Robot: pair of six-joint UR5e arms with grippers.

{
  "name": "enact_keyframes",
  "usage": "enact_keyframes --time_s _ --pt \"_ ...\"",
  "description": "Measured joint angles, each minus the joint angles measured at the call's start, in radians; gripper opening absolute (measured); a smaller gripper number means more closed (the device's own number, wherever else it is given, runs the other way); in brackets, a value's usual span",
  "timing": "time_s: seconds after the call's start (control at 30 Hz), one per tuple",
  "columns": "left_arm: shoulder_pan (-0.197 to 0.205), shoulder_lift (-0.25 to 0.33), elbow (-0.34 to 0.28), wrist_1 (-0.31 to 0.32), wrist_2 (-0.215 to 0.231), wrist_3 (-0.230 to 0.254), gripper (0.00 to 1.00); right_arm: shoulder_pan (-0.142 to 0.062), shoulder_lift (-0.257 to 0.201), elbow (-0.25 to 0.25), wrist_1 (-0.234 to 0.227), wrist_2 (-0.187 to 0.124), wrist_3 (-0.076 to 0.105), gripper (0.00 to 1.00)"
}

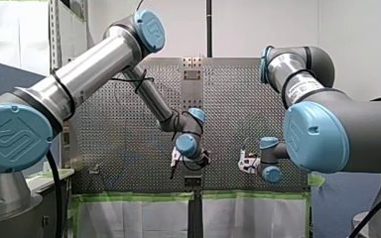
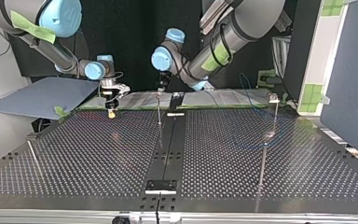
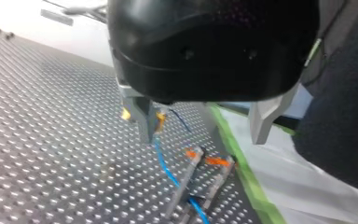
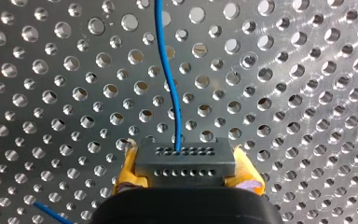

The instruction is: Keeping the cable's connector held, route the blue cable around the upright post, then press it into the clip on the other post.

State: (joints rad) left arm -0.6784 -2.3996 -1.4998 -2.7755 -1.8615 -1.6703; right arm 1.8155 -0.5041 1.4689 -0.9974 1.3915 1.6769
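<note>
**Thin, limp cable: keep the connector clamped and guide the slack**

My right end effector point(image 2: 112, 112), at the upper left of the top view, is closed on the connector point(image 4: 185, 161). In the right wrist view its yellow pads press on both sides of the small dark block. The blue cable point(image 4: 177, 121) leaves the block's face and runs ahead of the fingers in a loose wave over the perforated tabletop point(image 2: 98, 154).

The cable looks very thin, light and floppy. It will likely sag and follow any pull rather than hold a shape, so it needs gentle tension to stay against a post. The connector is the only rigid part and the sound place to grip. A hard tug could strain the joint where the cable enters it.

My left end effector point(image 3: 203, 137) stands wide open, with the cable running just beside one metal finger and not clamped.

The upright post point(image 2: 159, 109) stands near the top view's upper middle. What appears to be the clip point(image 2: 273, 98) tops the other post at the upper right. No cable is seated in it yet.
</note>
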Motion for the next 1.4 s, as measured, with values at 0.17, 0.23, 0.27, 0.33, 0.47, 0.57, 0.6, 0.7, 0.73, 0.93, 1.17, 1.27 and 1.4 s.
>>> enact_keyframes --time_s 0.17,0.23,0.27,0.33,0.47,0.57,0.6,0.7,0.73,0.93,1.17,1.27,1.4 --pt "-0.012 0.050 -0.051 0.050 -0.047 -0.045 1.00 0.000 0.000 0.000 0.000 0.000 0.000 0.00" --pt "-0.016 0.074 -0.074 0.071 -0.057 -0.068 1.00 0.000 0.000 0.000 0.000 0.000 0.000 0.00" --pt "-0.018 0.084 -0.085 0.076 -0.059 -0.079 1.00 0.000 0.000 0.000 0.000 0.000 0.000 0.00" --pt "-0.020 0.107 -0.107 0.078 -0.059 -0.101 1.00 0.001 0.000 0.000 0.001 0.000 0.000 0.00" --pt "-0.023 0.142 -0.142 0.066 -0.061 -0.136 1.00 0.000 0.000 0.000 0.002 0.000 0.000 0.00" --pt "-0.026 0.169 -0.169 0.044 -0.064 -0.161 1.00 0.000 0.000 0.000 0.002 0.000 0.002 0.00" --pt "-0.027 0.177 -0.177 0.036 -0.066 -0.167 1.00 0.000 0.000 0.000 0.002 0.000 0.002 0.00" --pt "-0.031 0.207 -0.208 0.006 -0.077 -0.177 1.00 0.000 0.000 0.000 0.001 0.000 0.003 0.00" --pt "-0.033 0.220 -0.220 -0.006 -0.082 -0.177 1.00 0.000 0.000 0.000 0.001 0.000 0.003 0.00" --pt "-0.045 0.276 -0.276 -0.059 -0.109 -0.174 1.00 0.001 0.000 0.000 0.001 0.000 0.003 0.00" --pt "-0.059 0.342 -0.342 -0.070 -0.136 -0.187 1.00 0.002 0.000 0.000 0.000 -0.004 0.004 0.00" --pt "-0.065 0.374 -0.374 -0.075 -0.142 -0.189 1.00 0.003 0.001 0.000 0.001 -0.004 0.004 0.00" --pt "-0.071 0.415 -0.415 -0.071 -0.153 -0.189 1.00 0.004 0.001 0.000 0.001 -0.007 0.005 0.00"
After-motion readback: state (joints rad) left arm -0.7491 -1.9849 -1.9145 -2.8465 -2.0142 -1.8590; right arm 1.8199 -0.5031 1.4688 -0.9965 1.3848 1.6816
